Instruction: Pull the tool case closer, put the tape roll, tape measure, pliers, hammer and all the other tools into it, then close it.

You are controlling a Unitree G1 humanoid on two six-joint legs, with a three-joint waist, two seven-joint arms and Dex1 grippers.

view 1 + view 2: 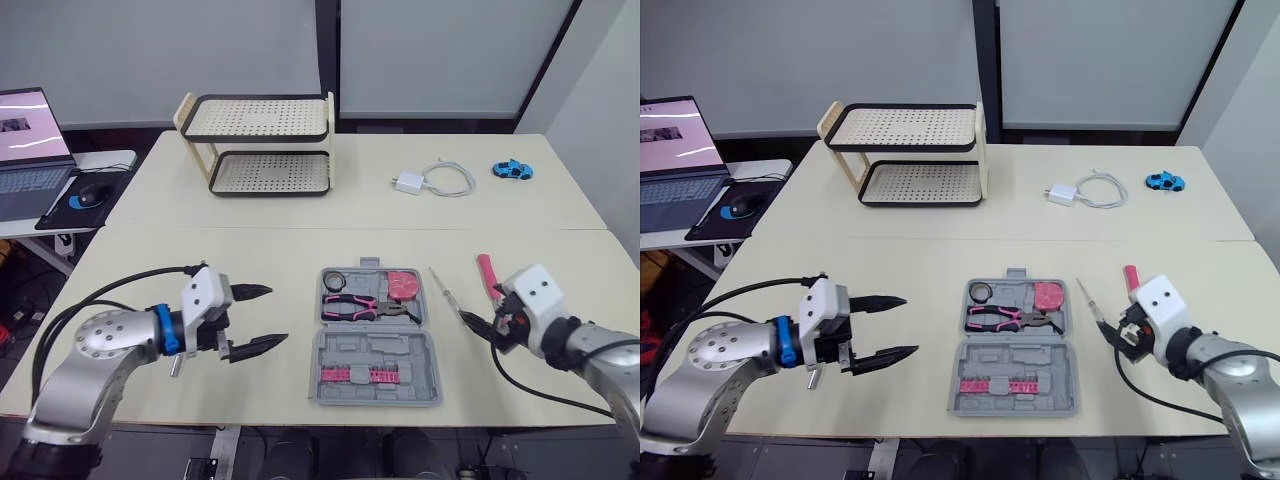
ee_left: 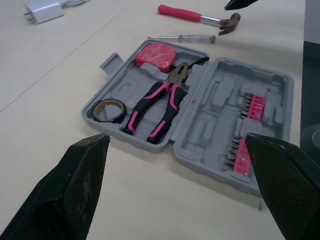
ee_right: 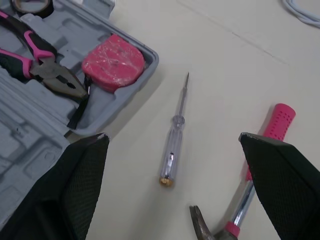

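The grey tool case [image 1: 400, 355] lies open at the table's front centre. Its far half holds a tape roll [image 1: 333, 279], pink-handled pliers [image 1: 362, 305] and a pink tape measure [image 1: 404, 284]. The near half carries a row of pink bits [image 1: 352, 375]. A clear-handled screwdriver [image 3: 174, 140] and a pink-handled hammer [image 3: 267, 145] lie on the table to the right of the case. My right gripper [image 1: 478, 328] hovers open over the hammer's head, holding nothing. My left gripper [image 1: 278, 315] is open and empty, left of the case.
A two-tier perforated rack [image 1: 258, 145] stands at the back centre. A white charger with cable [image 1: 430, 180] and a blue toy car [image 1: 512, 170] lie at the back right. A laptop [image 1: 30, 150] and mouse [image 1: 92, 192] sit on a side table at left.
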